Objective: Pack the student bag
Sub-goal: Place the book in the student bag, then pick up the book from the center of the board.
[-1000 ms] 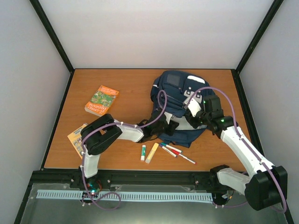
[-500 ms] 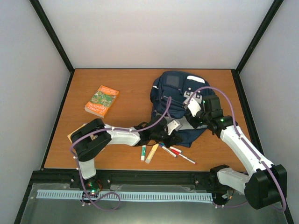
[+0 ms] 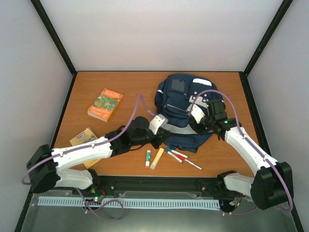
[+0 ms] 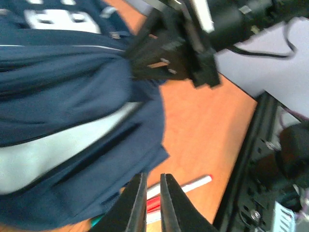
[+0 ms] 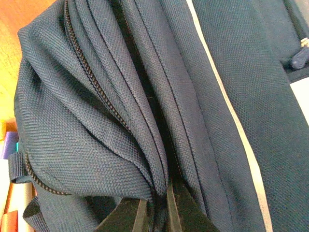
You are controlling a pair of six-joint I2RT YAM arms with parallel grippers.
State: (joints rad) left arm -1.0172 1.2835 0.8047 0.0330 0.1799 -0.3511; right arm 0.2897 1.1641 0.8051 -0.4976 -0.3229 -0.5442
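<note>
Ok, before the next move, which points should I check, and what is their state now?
1. Right end effector grips the bag fabric: ok.
2. Left end effector shut and empty, free to pick: ok.
3. Bag opening wide enough for a book: cannot tell.
4. Pens and glue stick lie close to the bag: ok.
5. Everything packed: not ok; the orange book lies on the table.

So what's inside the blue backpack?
Only folded blue cloth and a zipper show on the student bag, where the right gripper pinches a fold. Its inside is covered.
</note>
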